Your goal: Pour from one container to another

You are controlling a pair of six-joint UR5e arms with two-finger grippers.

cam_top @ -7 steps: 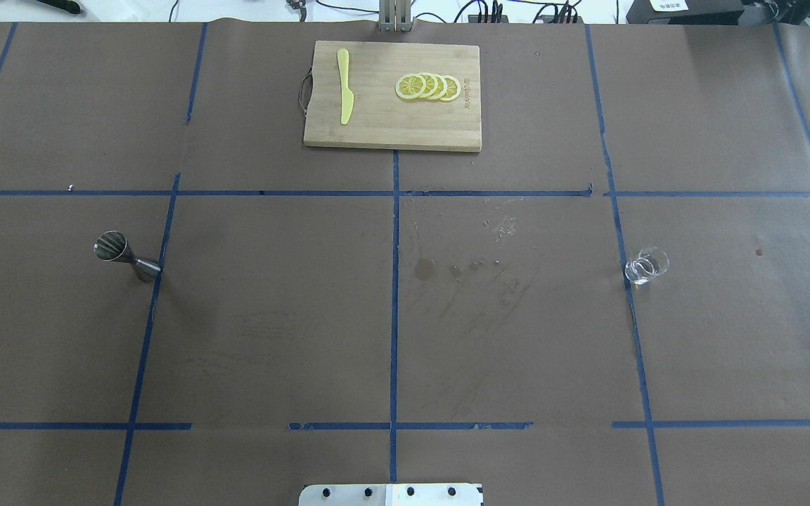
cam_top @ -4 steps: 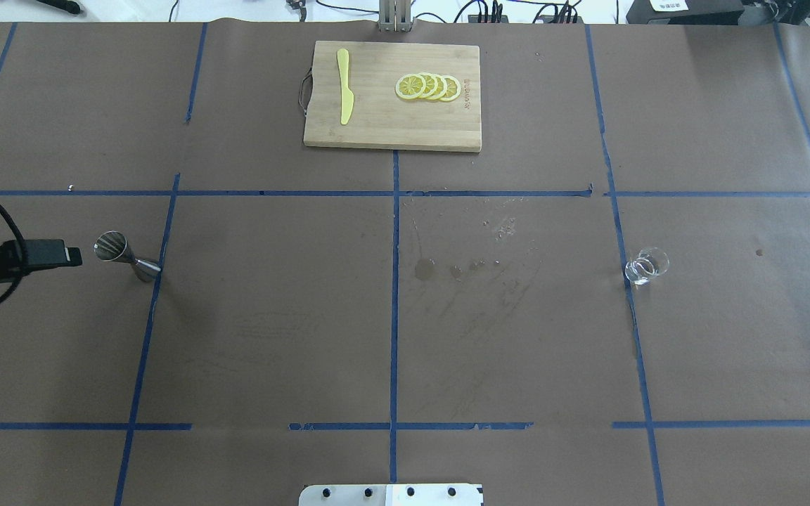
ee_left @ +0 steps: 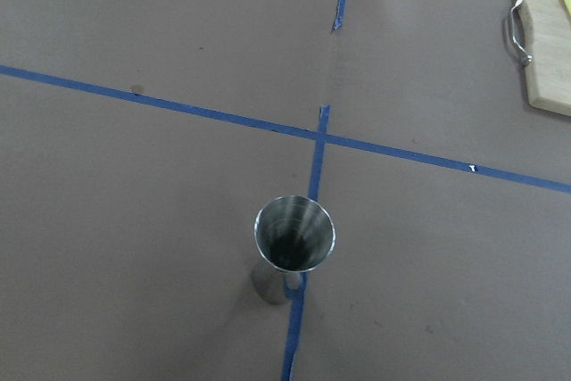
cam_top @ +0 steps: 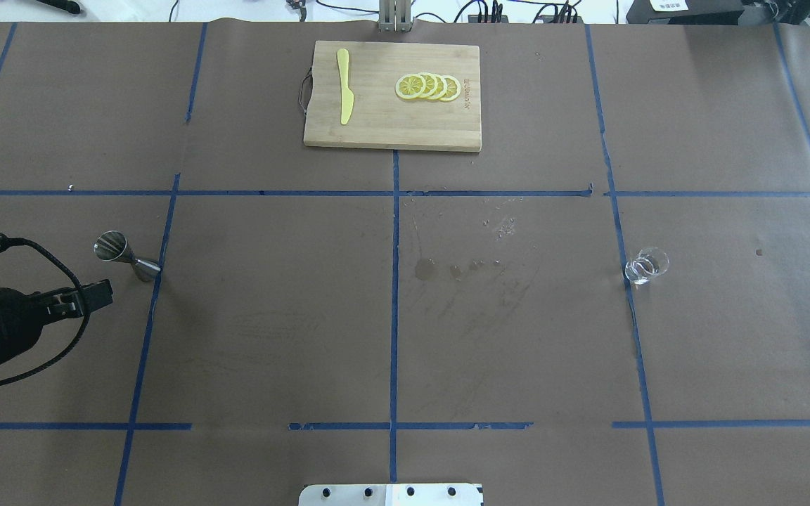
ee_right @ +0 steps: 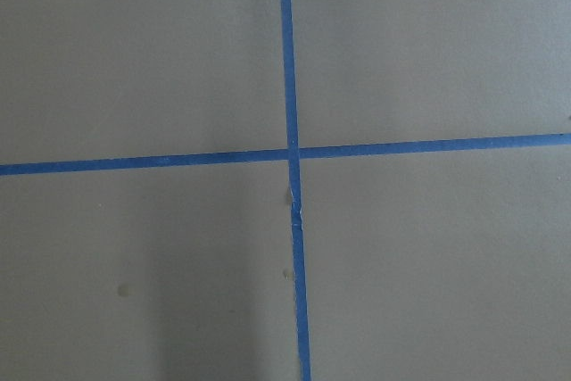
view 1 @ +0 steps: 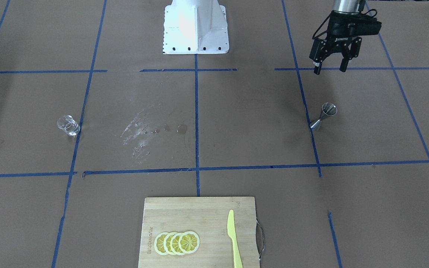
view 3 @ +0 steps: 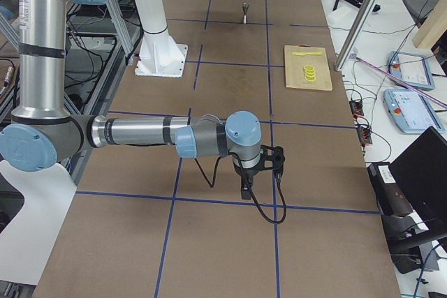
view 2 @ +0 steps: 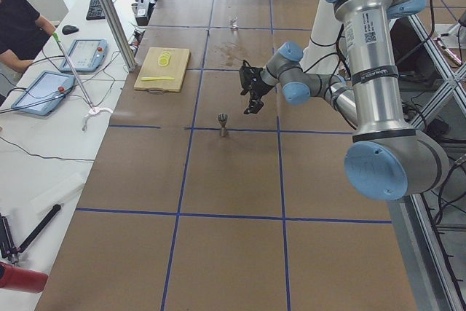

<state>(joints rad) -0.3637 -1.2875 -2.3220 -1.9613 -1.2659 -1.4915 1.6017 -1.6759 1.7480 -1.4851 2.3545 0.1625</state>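
Approach step. My left fingers [view 1: 316, 66] are spread wide and empty, near the jigger [view 1: 324, 116], robot side. Glass cup [view 1: 68, 124] well apart from jigger across worktop. Next: lower, close round jigger's waist. My right fingers [view 3: 244, 190]: open, empty.

I see the steel jigger [cam_top: 126, 256] standing upright on a blue tape line, and the clear glass cup [cam_top: 646, 266] upright, well apart from it.

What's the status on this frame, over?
Left claw open, empty, short of the jigger. Right claw: open, empty, nowhere near the glass cup. Both upright, untouched. Nothing blocking either.
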